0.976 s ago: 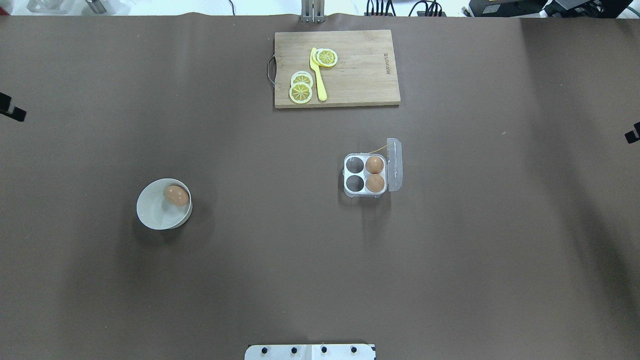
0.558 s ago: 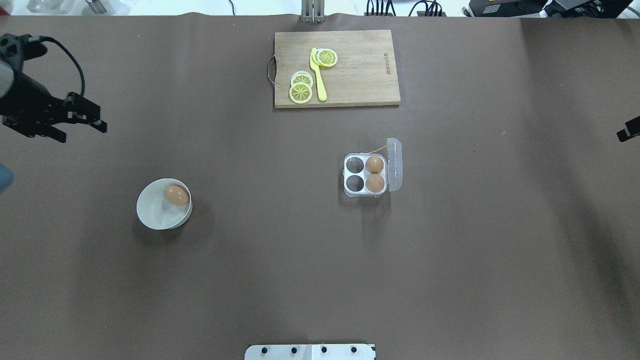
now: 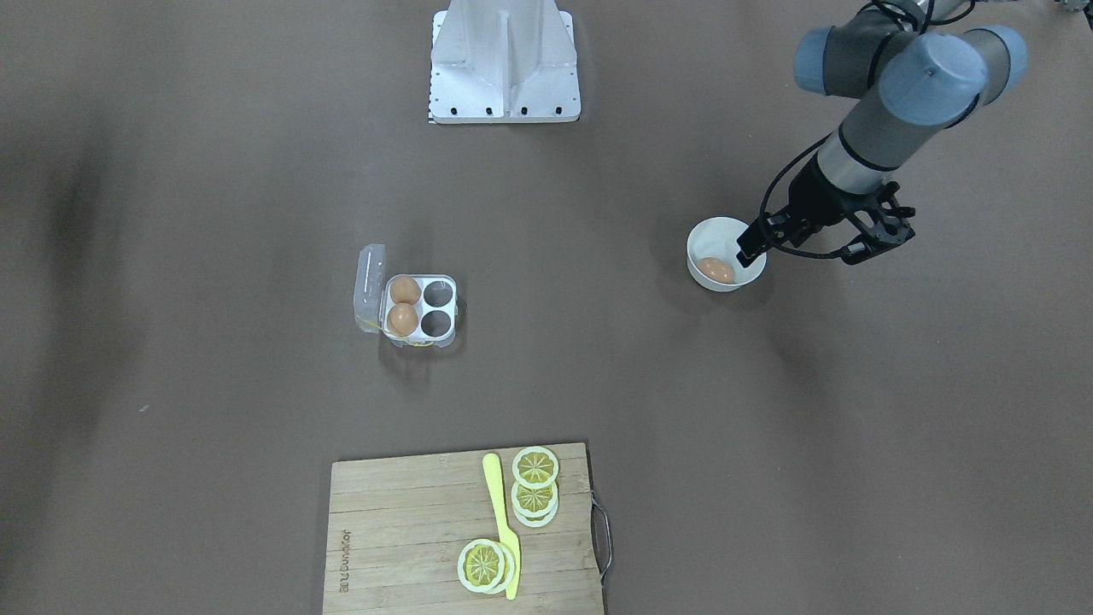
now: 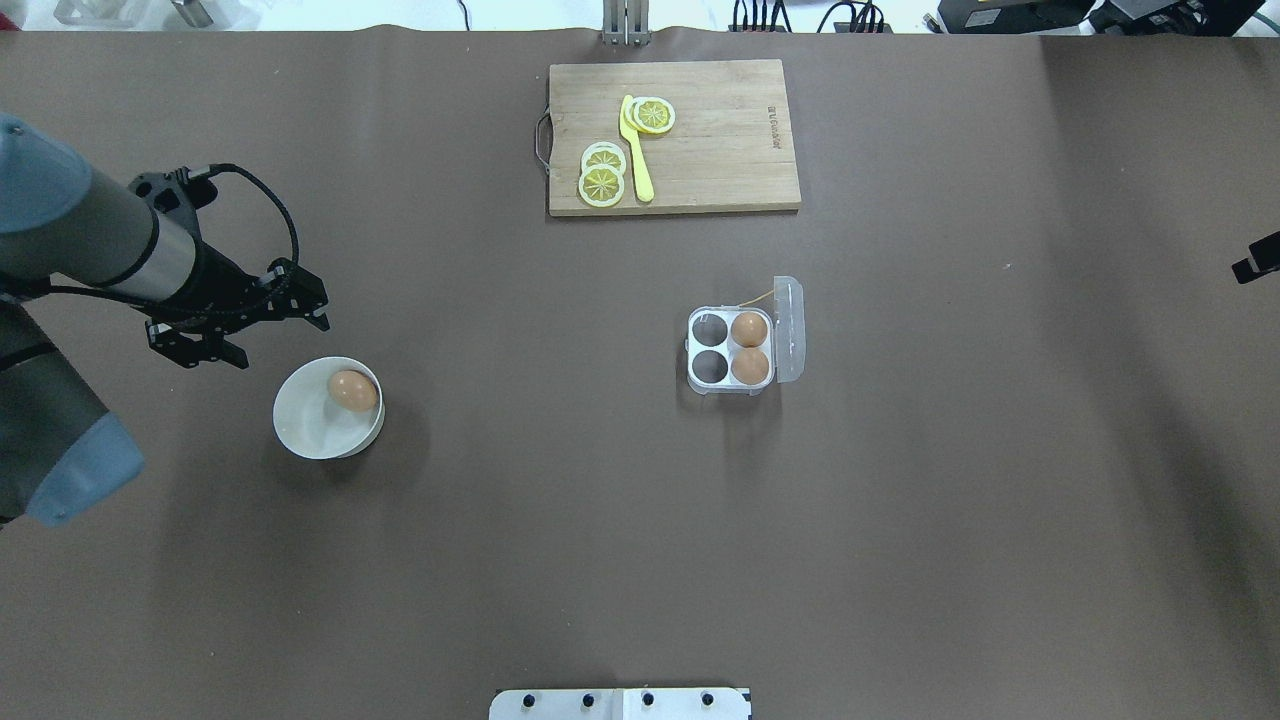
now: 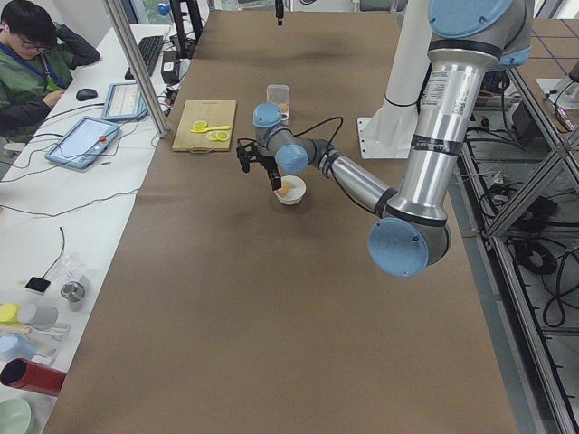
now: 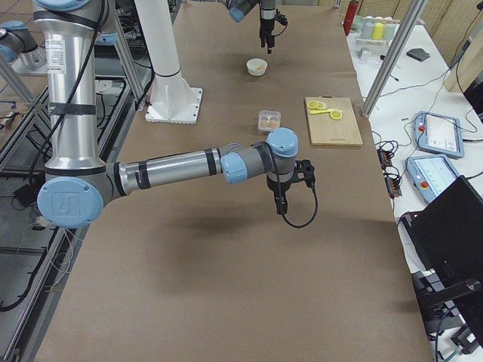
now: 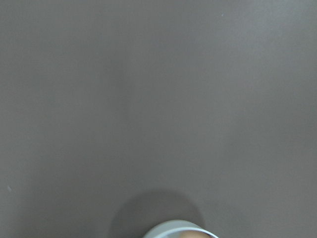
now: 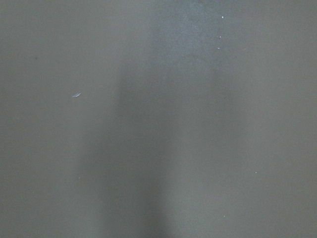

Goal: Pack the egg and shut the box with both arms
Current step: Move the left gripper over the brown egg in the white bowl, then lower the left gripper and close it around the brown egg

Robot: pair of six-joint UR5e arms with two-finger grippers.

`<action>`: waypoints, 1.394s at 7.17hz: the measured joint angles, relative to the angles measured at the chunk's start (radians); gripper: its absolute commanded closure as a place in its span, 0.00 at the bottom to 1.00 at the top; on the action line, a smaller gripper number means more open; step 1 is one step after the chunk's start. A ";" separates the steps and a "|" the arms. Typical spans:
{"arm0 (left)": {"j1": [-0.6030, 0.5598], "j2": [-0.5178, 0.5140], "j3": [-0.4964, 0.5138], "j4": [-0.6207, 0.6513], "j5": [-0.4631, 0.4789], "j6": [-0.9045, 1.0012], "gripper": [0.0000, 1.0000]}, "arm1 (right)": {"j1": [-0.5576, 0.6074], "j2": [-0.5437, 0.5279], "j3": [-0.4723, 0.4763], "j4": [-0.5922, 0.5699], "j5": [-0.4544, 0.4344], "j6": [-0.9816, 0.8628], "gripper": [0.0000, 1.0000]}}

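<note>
A tan egg (image 4: pixel 352 390) lies in a round white bowl (image 4: pixel 300 430) at the left of the table; it also shows in the front view (image 3: pixel 716 270). The clear egg box (image 4: pixel 698 350) stands mid-table with its lid (image 4: pixel 790 330) open to the right. Two eggs (image 4: pixel 749 329) (image 4: pixel 750 366) fill its right cells; the left cells are empty. My left gripper (image 4: pixel 280 342) is open and empty, above the bowl's far-left side. Only a black tip of my right gripper (image 4: pixel 1258 258) shows at the right edge, far from the box; I cannot tell whether it is open or closed.
A wooden cutting board (image 4: pixel 720 150) with lemon slices (image 4: pixel 602 185) and a yellow knife (image 4: pixel 638 160) lies at the far middle. The white robot base (image 4: pixel 620 703) is at the near edge. The left wrist view shows the bowl's rim (image 7: pixel 178 228) on the brown mat.
My left arm has swung in from the left edge and down toward the bowl, gripper open. The right gripper's tip has barely shifted. Egg, bowl and box have not moved.
</note>
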 measured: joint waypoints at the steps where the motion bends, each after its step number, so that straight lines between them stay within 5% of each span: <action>1: 0.041 0.002 -0.004 0.001 0.032 -0.068 0.02 | 0.000 0.000 0.000 0.000 0.000 0.000 0.00; 4: 0.107 0.009 0.000 0.003 0.101 -0.167 0.20 | 0.000 0.000 -0.001 -0.001 0.001 0.000 0.00; 10: 0.139 0.007 0.030 0.001 0.133 -0.173 0.20 | 0.000 0.000 -0.002 -0.002 0.000 0.000 0.00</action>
